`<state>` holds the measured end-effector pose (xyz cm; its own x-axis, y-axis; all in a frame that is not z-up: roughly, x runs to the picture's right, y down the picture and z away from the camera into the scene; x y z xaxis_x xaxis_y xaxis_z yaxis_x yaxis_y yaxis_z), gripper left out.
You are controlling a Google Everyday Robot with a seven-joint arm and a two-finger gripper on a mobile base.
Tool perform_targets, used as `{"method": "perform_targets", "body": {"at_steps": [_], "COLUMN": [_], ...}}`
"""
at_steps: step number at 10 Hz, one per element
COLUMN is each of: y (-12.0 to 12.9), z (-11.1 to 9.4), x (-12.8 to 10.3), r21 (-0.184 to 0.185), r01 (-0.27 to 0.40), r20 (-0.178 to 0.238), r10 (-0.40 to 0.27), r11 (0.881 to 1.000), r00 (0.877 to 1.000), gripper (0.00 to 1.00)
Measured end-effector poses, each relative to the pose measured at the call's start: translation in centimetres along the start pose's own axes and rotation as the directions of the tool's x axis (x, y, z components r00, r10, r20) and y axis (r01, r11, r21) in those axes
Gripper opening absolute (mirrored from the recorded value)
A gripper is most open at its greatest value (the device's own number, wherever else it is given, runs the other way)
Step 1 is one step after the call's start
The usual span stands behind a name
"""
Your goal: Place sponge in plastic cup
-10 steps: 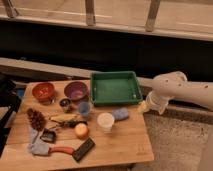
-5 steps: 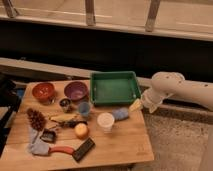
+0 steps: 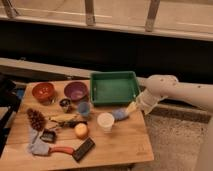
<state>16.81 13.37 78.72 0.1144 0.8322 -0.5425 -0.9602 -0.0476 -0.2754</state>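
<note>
The sponge [image 3: 120,114], a small light-blue block, lies on the wooden table [image 3: 125,145] just right of a cream-white cup [image 3: 105,121]. The plastic cup [image 3: 84,108], blue-grey and tapered, stands upright left of that, in front of the purple bowl [image 3: 76,91]. My gripper [image 3: 132,107] reaches in from the right on a white arm. Its yellowish tips hang over the table, to the sponge's right. It is open and holds nothing; I cannot tell whether it touches the sponge.
A green tray [image 3: 114,87] sits at the back, close behind the gripper. Left are an orange-red bowl [image 3: 43,92], a small dark cup [image 3: 65,104], a pinecone [image 3: 36,119], an orange ball [image 3: 81,130], a grey-blue cloth [image 3: 36,145] and a black bar [image 3: 83,149].
The arm has swung left and down from beyond the table's right edge, bringing the gripper closer to the sponge. Nothing on the table has moved.
</note>
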Motion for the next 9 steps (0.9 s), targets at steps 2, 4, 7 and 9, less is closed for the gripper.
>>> {"method": "perform_targets", "body": {"at_steps": [2, 4, 7, 9], "y": [2.5, 3.3, 2.8, 1.9], "z": [1.9, 2.9, 3.4, 3.7], "x": [-0.2, -0.8, -2.6, -4.5], "r21": [-0.025, -0.051, -0.071, -0.082], "r01": [0.056, 0.084, 0.092, 0.085], "r20": [-0.008, -0.005, 0.02, 0.034], "r10": [-0.057, -0.085, -0.091, -0.083], "r11": [0.998, 0.995, 0.993, 0.993], "r00": [0.998, 0.996, 0.996, 0.996], "gripper": [0.72, 0.72, 0.72, 0.72]}}
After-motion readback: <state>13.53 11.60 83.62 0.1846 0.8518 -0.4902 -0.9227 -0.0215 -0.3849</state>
